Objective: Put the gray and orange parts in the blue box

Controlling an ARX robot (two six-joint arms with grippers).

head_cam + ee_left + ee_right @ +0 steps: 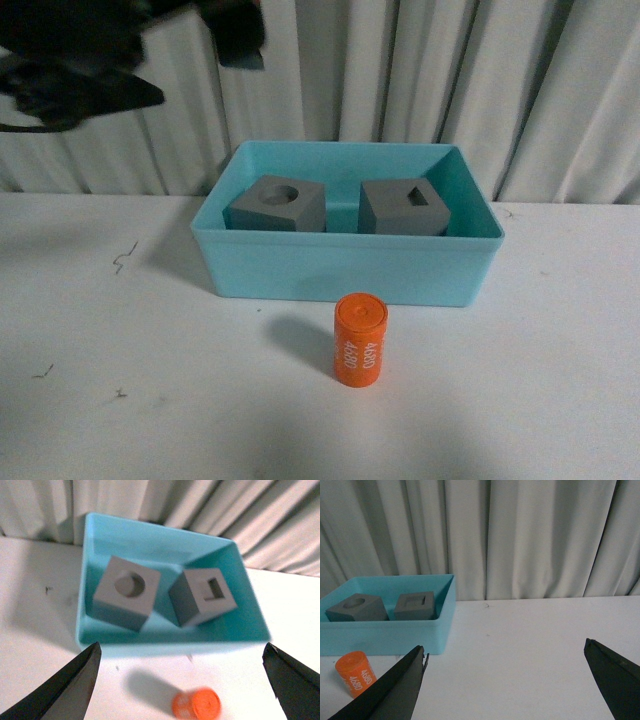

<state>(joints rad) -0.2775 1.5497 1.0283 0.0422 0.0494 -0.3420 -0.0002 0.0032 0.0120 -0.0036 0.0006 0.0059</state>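
White tabletop [560, 400], matte, bearing a few small dark scuffs at the left; backed at the far edge by a pale pleated curtain [400, 70]. Blue box [340, 270], light turquoise plastic tub, stood at the far middle of the table. Inside it, side by side and apart: gray cube with round hole [277, 205] on the left, gray cube with rectangular hole [403, 208] on the right. Orange cylinder [359, 340] stood upright on the table just near of the box's front wall, outside it; white lettering on its side read "4680", printed twice. Left gripper [181, 647] hung above the box, jaws spread wide, holding nothing. Right gripper [504, 646] was raised to the right of the box, jaws likewise wide apart and empty.
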